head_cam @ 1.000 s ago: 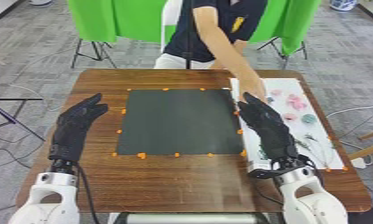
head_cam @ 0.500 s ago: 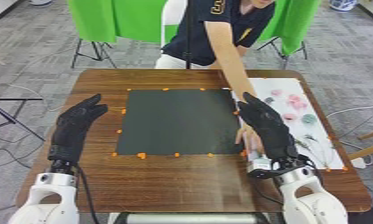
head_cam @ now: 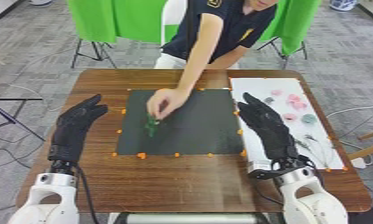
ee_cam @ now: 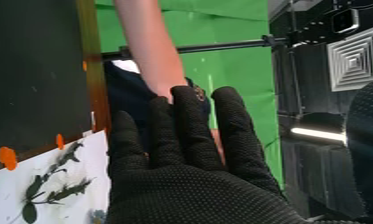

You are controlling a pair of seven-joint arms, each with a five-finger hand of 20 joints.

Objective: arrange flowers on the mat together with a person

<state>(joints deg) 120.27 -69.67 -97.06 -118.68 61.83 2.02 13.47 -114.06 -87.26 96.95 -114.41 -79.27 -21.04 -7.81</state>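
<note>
I have my right robot hand (head_cam: pixel 267 122) over the white sheet (head_cam: pixel 260 86), its fingers straight and slightly spread; beside that sheet lies the dark mat (head_cam: pixel 200 137), where a person's hand (head_cam: pixel 168 99) reaches in, fingertips at the upper end of a green sprig (head_cam: pixel 151 128); pink flowers (head_cam: pixel 296 103) and leafy stems (head_cam: pixel 321 146) lie on the sheet; across the mat, my left robot hand (head_cam: pixel 70 127) is over the table (head_cam: pixel 191 182), fingers extended, thumb apart.
</note>
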